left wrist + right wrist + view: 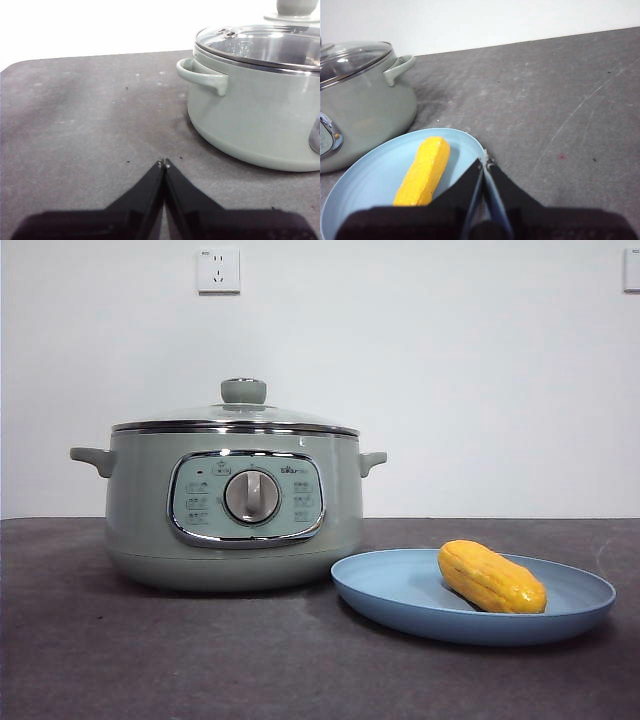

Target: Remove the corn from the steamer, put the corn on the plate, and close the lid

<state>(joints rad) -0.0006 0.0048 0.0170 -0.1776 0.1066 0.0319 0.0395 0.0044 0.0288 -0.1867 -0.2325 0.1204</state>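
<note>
Now the corn [491,577] lies on its side in the plate [400,590], toward the plate's right half as seen from the front, its long axis slanting. The plate rests on the dark grey table [150,650], just beside the steamer [232,505] and right of it in the front view. The lid [238,416] sits closed on the steamer, its green knob [243,391] upright at the centre; the grey dial [251,497] faces the front camera.

The left gripper [164,163] hangs over bare table, near the steamer's side handle [202,76], jaws pressed together and holding nothing. The right gripper [485,162] hangs back short of the plate, apart from the corn, jaws likewise pressed together and empty.
</note>
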